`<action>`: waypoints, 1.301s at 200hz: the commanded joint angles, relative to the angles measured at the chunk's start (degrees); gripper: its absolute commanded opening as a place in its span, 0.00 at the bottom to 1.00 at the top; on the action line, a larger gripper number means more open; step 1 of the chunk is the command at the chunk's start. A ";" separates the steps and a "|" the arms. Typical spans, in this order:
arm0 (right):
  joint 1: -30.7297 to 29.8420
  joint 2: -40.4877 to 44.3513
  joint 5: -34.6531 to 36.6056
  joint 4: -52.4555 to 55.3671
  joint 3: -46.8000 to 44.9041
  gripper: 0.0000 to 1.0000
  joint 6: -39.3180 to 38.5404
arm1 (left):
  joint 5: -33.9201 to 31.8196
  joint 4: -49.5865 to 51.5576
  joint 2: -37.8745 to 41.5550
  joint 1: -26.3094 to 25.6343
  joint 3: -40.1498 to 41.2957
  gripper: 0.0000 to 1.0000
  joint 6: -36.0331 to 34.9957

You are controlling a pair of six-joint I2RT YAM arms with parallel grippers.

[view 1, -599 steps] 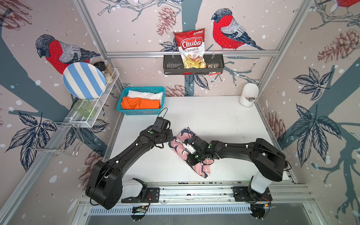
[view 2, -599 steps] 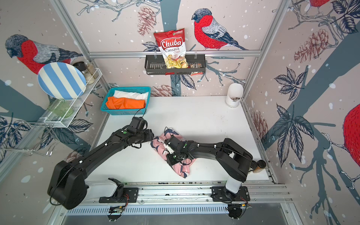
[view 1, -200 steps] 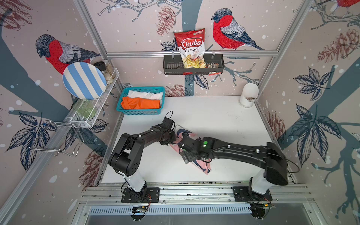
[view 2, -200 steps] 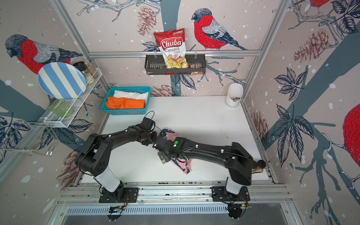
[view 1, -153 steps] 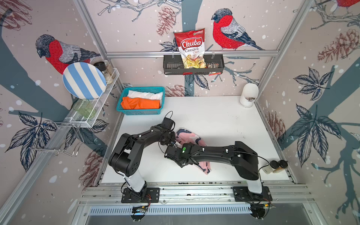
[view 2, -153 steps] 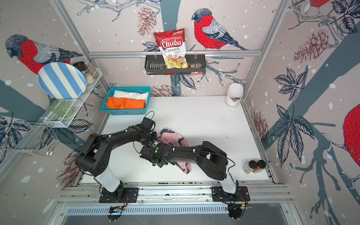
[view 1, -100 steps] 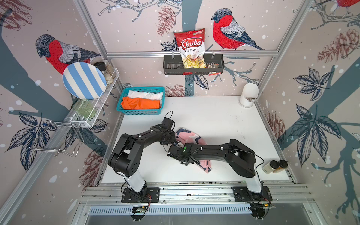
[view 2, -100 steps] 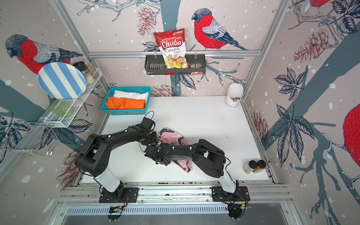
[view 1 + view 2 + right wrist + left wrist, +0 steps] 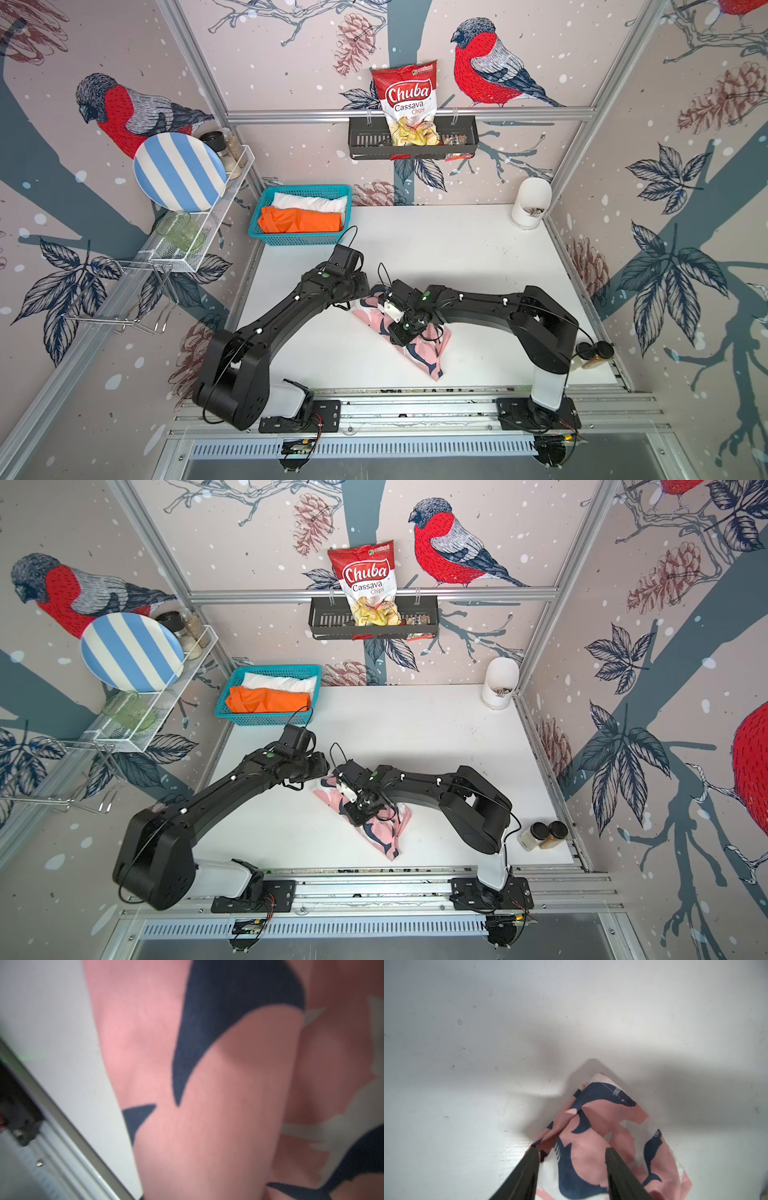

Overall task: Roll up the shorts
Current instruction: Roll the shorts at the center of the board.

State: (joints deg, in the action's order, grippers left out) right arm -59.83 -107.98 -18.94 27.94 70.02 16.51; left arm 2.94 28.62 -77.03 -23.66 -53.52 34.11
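Note:
The pink shorts [image 9: 428, 357] with navy-and-white shapes lie bunched on the white table, seen in both top views [image 9: 382, 833]. My left gripper [image 9: 572, 1153] is open at their far left corner, its fingers [image 9: 532, 1157] above the pink shorts [image 9: 591, 1136], clear of the cloth. My right gripper [image 9: 401, 332] presses down on the middle of the bundle. Its jaws are hidden, and the pink shorts [image 9: 207, 1105] fill the right wrist view. The orange shorts [image 9: 299, 220] and the white shorts [image 9: 311, 203] lie in a teal basket [image 9: 299, 241].
The basket stands at the table's back left. A white cup [image 9: 530, 205] is at the back right corner and two spice jars [image 9: 592, 353] at the right edge. A wire rack with a striped plate [image 9: 178, 172] hangs on the left wall. The metal rail [image 9: 415, 399] runs along the front.
The left gripper's fingers have parted where they were pinched on the cloth. The right gripper has come from the shorts' left edge onto the middle of the bundle.

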 commanded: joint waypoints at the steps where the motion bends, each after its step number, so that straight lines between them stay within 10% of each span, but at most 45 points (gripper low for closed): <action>1: 2.29 -0.48 -20.78 -7.09 -1.82 0.31 0.47 | 1.18 4.93 4.16 0.19 0.82 0.57 0.74; 47: 10.97 -5.03 -34.11 -16.44 -7.84 0.28 4.23 | 3.70 4.58 9.03 0.11 4.54 0.65 2.75; 140: 17.13 -8.38 -32.40 -11.98 -9.90 0.36 -1.31 | 4.88 -7.71 -6.00 -0.60 5.68 0.61 3.33; 180: 14.06 -1.79 -7.46 -3.06 -7.99 0.59 -1.29 | 0.95 -7.46 -11.53 -0.12 4.57 0.11 0.94; 260: -4.61 10.74 42.73 18.19 4.05 0.93 4.77 | 1.70 -7.43 -12.75 0.37 4.74 0.05 -0.29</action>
State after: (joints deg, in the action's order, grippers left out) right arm -59.27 -97.93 1.76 37.06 70.43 18.70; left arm 5.80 21.61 -89.69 -23.57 -48.51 34.85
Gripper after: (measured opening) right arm 0.905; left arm 0.068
